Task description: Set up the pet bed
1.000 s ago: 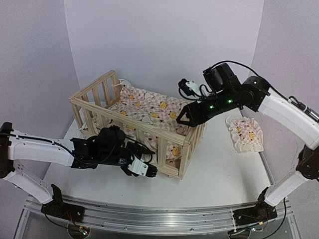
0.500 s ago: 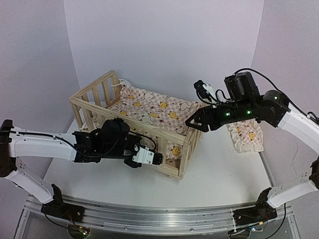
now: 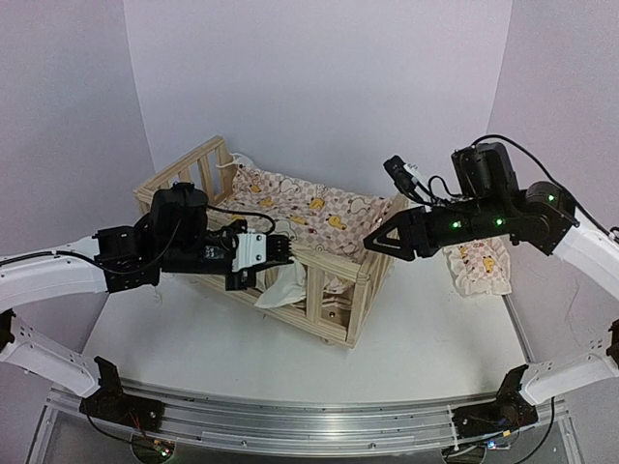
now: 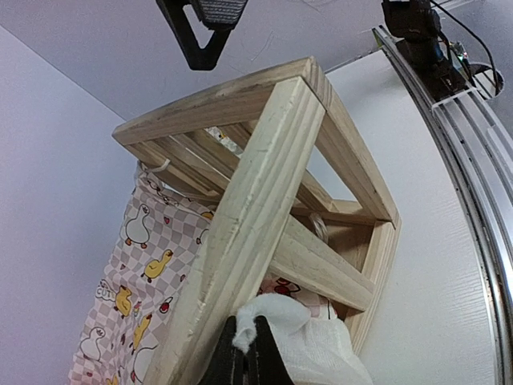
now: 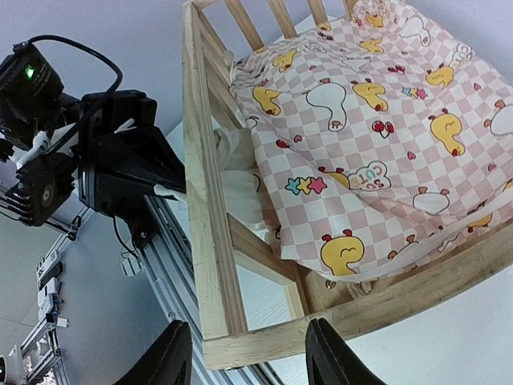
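The pet bed (image 3: 360, 304), a light-wood frame with slatted rails, stands mid-table with the pink-checkered duck cushion (image 3: 309, 208) lying inside. My left gripper (image 3: 280, 253) is at the front rail, shut on a white fold of the cushion (image 3: 282, 290) that hangs out through the rail gap. In the left wrist view the fingertips (image 4: 244, 337) pinch that white cloth (image 4: 313, 341) beside a wooden post (image 4: 256, 200). My right gripper (image 3: 372, 242) hovers open at the bed's right end. In its own view it (image 5: 248, 353) hangs above the corner rail (image 5: 204, 233), holding nothing.
A small matching pillow (image 3: 477, 263) lies on the table to the right of the bed, under my right arm. White walls enclose the table on the left, back and right. A metal rail (image 3: 290, 416) runs along the near edge.
My left gripper shut on the cushion's white fold and rose from low in front of the bed to the front rail, drawing cloth out. The right arm drew back to the right.
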Tool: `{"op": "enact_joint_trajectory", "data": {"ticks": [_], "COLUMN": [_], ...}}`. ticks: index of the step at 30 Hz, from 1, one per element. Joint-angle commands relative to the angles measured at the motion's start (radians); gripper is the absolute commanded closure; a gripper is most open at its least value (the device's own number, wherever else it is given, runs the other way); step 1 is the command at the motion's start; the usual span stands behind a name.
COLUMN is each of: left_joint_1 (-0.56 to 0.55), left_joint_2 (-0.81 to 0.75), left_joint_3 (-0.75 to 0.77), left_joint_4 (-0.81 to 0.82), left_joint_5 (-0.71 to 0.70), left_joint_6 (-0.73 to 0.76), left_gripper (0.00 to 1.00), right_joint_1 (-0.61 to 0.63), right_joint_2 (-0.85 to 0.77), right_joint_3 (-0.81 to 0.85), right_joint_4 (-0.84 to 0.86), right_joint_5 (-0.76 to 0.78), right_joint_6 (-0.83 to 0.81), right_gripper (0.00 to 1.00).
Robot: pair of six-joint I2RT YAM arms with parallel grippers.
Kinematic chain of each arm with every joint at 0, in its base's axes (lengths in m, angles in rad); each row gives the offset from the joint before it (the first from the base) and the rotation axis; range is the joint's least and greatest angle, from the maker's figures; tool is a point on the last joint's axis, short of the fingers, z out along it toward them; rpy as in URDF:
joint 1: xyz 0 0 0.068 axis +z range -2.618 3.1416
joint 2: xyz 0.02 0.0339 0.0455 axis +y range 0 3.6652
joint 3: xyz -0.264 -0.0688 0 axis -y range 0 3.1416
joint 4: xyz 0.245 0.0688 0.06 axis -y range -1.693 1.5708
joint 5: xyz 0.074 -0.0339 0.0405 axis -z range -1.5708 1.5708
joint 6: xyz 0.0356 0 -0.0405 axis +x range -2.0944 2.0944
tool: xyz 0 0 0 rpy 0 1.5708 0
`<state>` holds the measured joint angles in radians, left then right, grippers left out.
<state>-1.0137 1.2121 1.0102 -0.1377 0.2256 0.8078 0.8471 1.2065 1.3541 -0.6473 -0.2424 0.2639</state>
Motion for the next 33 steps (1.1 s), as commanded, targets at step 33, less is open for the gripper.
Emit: {"op": "enact_joint_trajectory", "data": {"ticks": [33], "left_joint_1": [0.017], "left_joint_2": [0.060], "left_joint_3": [-0.170], "left_joint_4": [0.236], "left_joint_5": [-0.038], "left_joint_6": [-0.003], "left_gripper": [1.00], "right_joint_1": [0.018], "right_joint_2": [0.917], "right_joint_3": [0.958], "right_joint_4": [-0.812], "right_joint_5": [-0.058], "right_joint_6": [-0.389], "right_gripper": [0.34]}}
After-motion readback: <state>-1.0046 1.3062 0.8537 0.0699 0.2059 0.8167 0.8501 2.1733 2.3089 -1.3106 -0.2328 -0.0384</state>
